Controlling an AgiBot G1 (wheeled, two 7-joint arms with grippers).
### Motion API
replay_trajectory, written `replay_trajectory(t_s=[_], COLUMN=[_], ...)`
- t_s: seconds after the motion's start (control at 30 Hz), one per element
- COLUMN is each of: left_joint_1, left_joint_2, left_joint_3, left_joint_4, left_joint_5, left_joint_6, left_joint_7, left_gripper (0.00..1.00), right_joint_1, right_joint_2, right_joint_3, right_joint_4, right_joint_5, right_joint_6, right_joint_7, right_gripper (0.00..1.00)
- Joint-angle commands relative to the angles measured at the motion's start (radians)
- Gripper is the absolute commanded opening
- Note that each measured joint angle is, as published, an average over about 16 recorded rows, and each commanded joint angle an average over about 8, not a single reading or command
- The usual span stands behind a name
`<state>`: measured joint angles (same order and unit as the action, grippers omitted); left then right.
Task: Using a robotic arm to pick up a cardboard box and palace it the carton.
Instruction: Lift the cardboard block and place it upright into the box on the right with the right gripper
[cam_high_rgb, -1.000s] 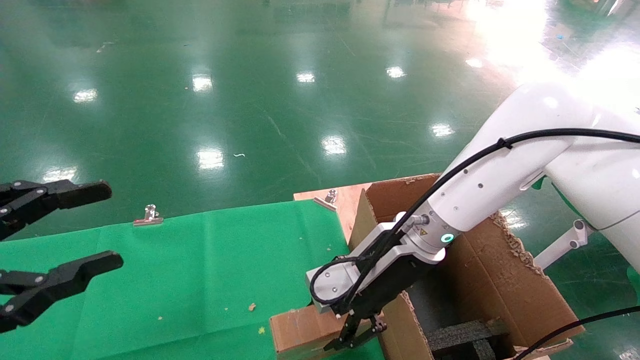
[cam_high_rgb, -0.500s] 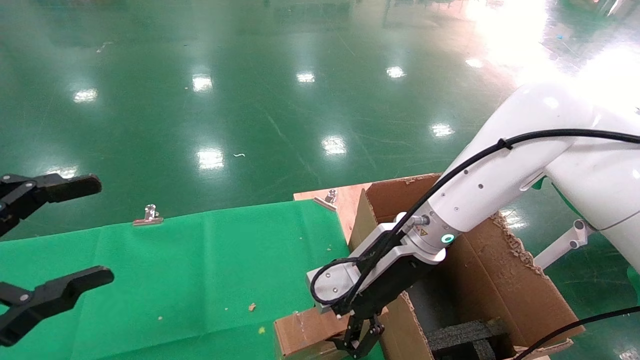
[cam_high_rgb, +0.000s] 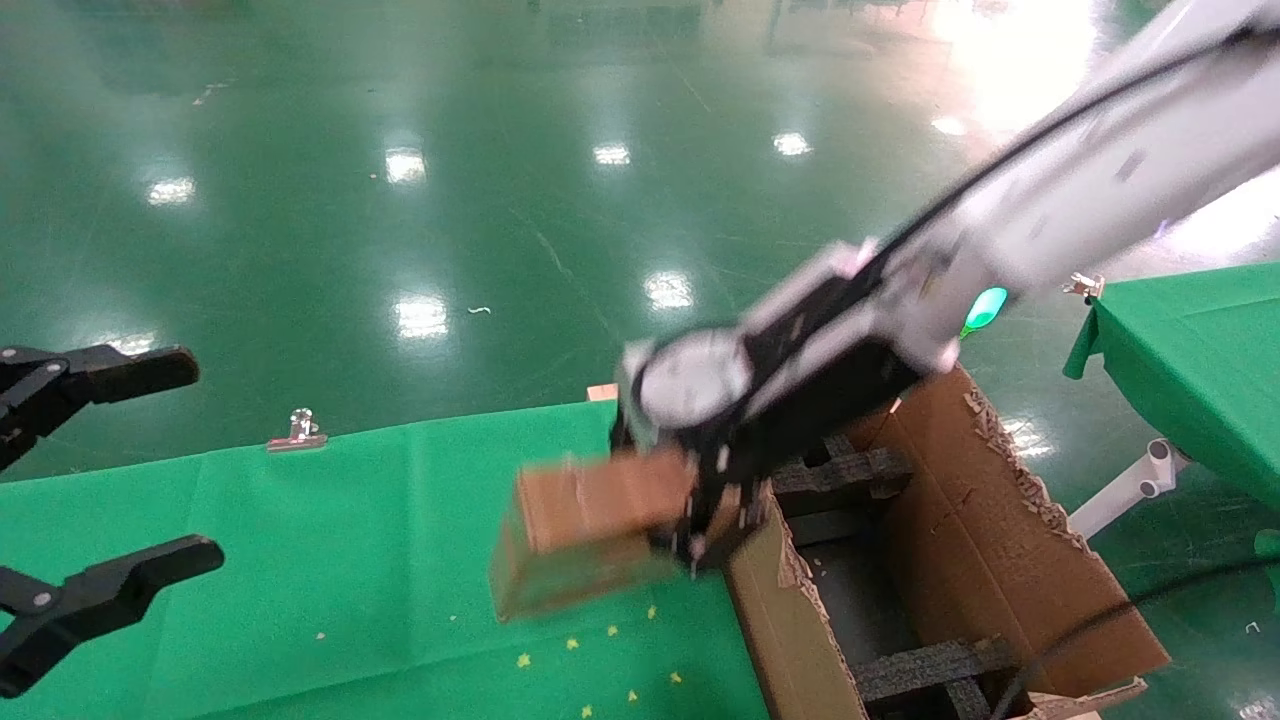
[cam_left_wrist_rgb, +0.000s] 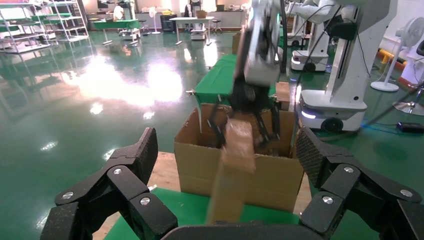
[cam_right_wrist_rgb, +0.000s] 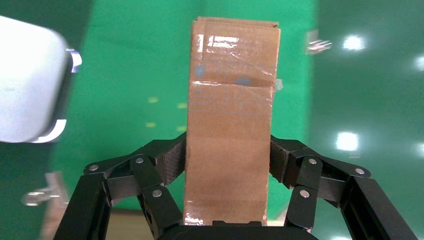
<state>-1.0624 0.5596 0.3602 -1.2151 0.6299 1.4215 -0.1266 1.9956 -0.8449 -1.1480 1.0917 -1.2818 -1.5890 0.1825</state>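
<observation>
Your right gripper (cam_high_rgb: 700, 520) is clamped on the cardboard box (cam_high_rgb: 585, 530), held in the air above the green cloth (cam_high_rgb: 350, 560), just beside the carton (cam_high_rgb: 1000, 560) wall; its taped brown face is smooth. Ragged corrugated flaps rim the carton, black foam blocks (cam_high_rgb: 930, 665) inside; your left gripper (cam_high_rgb: 100, 500) hangs spread wide over the cloth's left edge.

One small box (cam_high_rgb: 585, 530). One carton (cam_high_rgb: 1000, 560), with two foam blocks (cam_high_rgb: 925, 665) showing inside. Two grippers: left (cam_high_rgb: 95, 480) and right (cam_high_rgb: 700, 520). At least three green-covered desks (cam_high_rgb: 350, 560). At least four metal clips (cam_high_rgb: 297, 430).
</observation>
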Motion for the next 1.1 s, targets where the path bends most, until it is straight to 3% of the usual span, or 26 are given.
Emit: replay_trajectory(t_s=[0.03, 0.47, 0.77, 1.1], left_joint_1=[0.000, 0.000, 0.000, 0.000], left_joint_2=[0.000, 0.000, 0.000, 0.000], left_joint_3=[0.000, 0.000, 0.000, 0.000], left_joint_4=[0.000, 0.000, 0.000, 0.000], left_joint_5=[0.000, 0.000, 0.000, 0.000], left_joint_6=[0.000, 0.000, 0.000, 0.000], left_joint_7=[0.000, 0.000, 0.000, 0.000], left_gripper=[1.00, 1.00, 1.00, 1.00], right_joint_1=[0.066, 0.300, 0.459, 0.599], right_joint_2=[0.003, 0.056, 0.181, 0.356], right_joint_3=[-0.008, -0.178, -0.333, -0.568], right_joint_4=[-0.009, -0.094, -0.068, -0.001], right_joint_5=[0.019, 0.090, 0.045, 0.031], right_joint_6=[-0.002, -0.001, -0.009, -0.005], right_joint_7=[-0.001, -0.050, -0.023, 0.079], right_gripper=[0.00, 0.00, 0.00, 0.00])
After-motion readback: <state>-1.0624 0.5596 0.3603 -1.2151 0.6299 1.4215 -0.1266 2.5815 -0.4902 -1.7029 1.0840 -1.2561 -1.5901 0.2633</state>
